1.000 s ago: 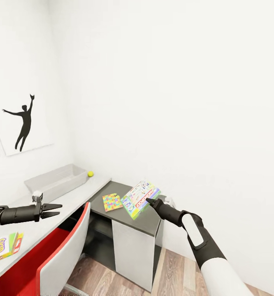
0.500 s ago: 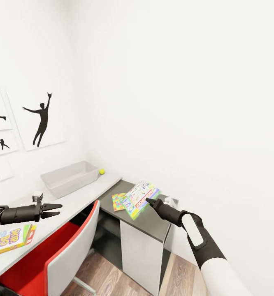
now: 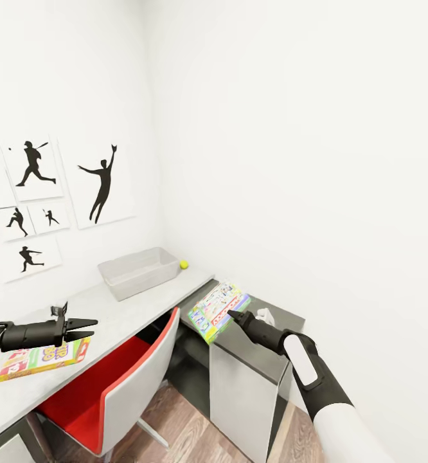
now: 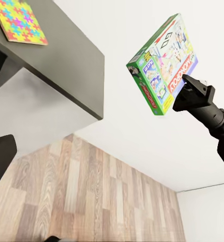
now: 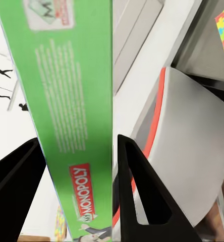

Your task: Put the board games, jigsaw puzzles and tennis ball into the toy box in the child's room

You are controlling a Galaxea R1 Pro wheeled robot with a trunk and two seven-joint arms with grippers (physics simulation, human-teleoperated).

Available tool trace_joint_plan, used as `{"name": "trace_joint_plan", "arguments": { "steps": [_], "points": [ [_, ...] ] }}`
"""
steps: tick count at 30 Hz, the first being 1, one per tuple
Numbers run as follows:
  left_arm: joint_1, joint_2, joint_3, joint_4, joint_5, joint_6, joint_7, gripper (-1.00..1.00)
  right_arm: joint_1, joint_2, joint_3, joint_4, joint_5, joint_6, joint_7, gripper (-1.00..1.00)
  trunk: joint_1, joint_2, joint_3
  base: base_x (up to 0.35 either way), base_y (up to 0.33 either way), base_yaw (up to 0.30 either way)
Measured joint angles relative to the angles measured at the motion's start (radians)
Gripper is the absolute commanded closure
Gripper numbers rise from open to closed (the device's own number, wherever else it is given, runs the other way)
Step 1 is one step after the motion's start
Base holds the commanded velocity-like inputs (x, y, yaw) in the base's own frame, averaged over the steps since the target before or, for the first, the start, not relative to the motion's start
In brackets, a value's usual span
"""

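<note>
Your held game box (image 3: 218,309) is hiding part of the dark lower desk section (image 3: 285,318) in the head view, so the jigsaw puzzle (image 4: 19,21) lying there is showing up through the left wrist camera instead, flat on the dark top near its edge. Your right wrist view is mostly taken up by the box's green side, with the two black fingers (image 5: 137,196) pressing it from either side. Your right gripper (image 3: 234,316) is clamping the green game box by one edge and holding it tilted in the air above that lower section. Your left gripper (image 3: 85,326) is hanging over the long light-grey desk (image 3: 105,305) with its fingers slightly parted and nothing between them. A second game box (image 3: 44,357), yellow and red, is lying flat on the desk just below that gripper, its far edge partly hidden by the gripper. The grey toy box (image 3: 139,272) is sitting at the far end of the desk against the white wall, with the tennis ball (image 3: 184,264) just beside its corner. A red-and-white chair (image 3: 121,386) is tucked under the desk, black baseball silhouettes (image 3: 102,183) are hanging on the wall, and wood planks (image 4: 87,201) are covering the floor.
</note>
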Motion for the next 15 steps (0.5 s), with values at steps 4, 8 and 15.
{"name": "trace_joint_plan", "arguments": {
  "steps": [4,8,15],
  "points": [
    [0.0,-0.001,0.0,0.0,0.0,0.0,0.0,-1.0,0.0,0.0,0.0,0.001,0.0,0.0,0.0,1.0,0.0,0.0,-0.002,0.066,-0.086,0.276],
    [0.0,-0.003,0.0,0.0,0.0,0.0,0.0,-1.0,0.0,0.0,0.0,0.0,0.0,0.0,0.001,1.0,0.0,0.0,-0.003,0.165,-0.172,0.277],
    [0.0,-0.003,0.0,0.0,0.0,0.0,0.0,-1.0,0.0,-0.001,0.0,-0.001,0.001,0.001,0.001,1.0,0.0,0.0,-0.004,0.185,-0.122,0.277]
  ]
}}
